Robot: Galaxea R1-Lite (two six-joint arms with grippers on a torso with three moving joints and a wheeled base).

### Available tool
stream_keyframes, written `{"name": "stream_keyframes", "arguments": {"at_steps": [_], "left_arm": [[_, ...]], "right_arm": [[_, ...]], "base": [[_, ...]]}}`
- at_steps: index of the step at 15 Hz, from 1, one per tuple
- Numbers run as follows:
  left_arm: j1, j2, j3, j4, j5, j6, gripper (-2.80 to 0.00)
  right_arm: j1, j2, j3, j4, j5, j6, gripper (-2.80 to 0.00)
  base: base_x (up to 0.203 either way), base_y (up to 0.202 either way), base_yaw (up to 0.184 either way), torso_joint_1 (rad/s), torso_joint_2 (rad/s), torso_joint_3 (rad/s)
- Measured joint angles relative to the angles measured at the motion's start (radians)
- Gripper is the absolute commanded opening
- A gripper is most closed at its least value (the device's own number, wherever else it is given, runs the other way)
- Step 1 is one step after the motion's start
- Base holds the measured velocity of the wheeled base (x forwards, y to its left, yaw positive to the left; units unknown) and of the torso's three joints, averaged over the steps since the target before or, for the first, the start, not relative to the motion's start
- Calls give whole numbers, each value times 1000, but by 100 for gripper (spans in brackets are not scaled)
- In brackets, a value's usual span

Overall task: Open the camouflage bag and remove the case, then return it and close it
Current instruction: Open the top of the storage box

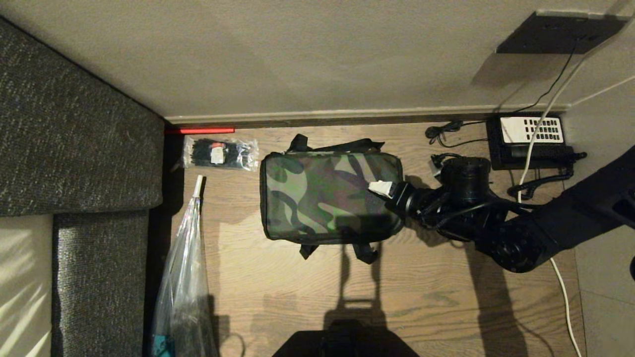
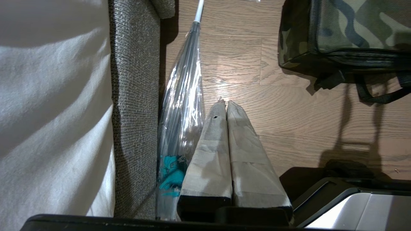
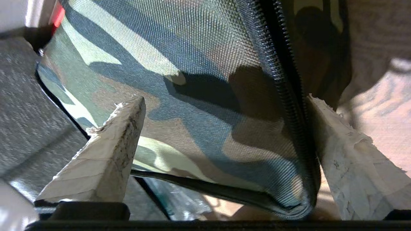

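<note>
We are looking at the bag [image 1: 330, 196] lying flat on the wooden floor [image 1: 297, 277], lid up, between the sofa [image 1: 74, 148] and the telephone [image 1: 531, 141]. Our right gripper [image 1: 382, 188] is hovering at the bag's right end with its fingers [image 3: 112, 150] spread wide, grasping nothing; one fingertip is over the lid, the other just beside the zipper [image 3: 289, 122]. Our left gripper [image 2: 226, 106] is hanging parked near the umbrella [image 2: 183, 106], its fingers pressed together and empty. The bag is seeming soft and light, so the fabric will probably fold under a pinch; we are judging the zipper pull the best place to take, but we cannot see it. The case is not visible. Open floor is lying in front of the bag; the wall [image 1: 347, 119] is close behind.
</note>
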State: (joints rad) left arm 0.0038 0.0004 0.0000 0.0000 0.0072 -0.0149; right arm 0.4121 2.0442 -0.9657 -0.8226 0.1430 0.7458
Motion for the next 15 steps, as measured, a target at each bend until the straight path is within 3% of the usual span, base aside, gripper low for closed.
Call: {"name": "stream_keyframes", "arguments": {"at_steps": [7, 12, 15], "left_arm": [[0, 0, 0, 0, 0, 0, -280], [0, 0, 0, 0, 0, 0, -280], [0, 0, 0, 0, 0, 0, -280]], "right_arm": [[4, -91, -39, 91, 1, 98, 0], [4, -148, -132, 237, 3, 253, 0], [3, -161, -231, 312, 3, 302, 0]], "base": [[0, 0, 0, 0, 0, 0], [0, 0, 0, 0, 0, 0], [0, 0, 0, 0, 0, 0]]}}
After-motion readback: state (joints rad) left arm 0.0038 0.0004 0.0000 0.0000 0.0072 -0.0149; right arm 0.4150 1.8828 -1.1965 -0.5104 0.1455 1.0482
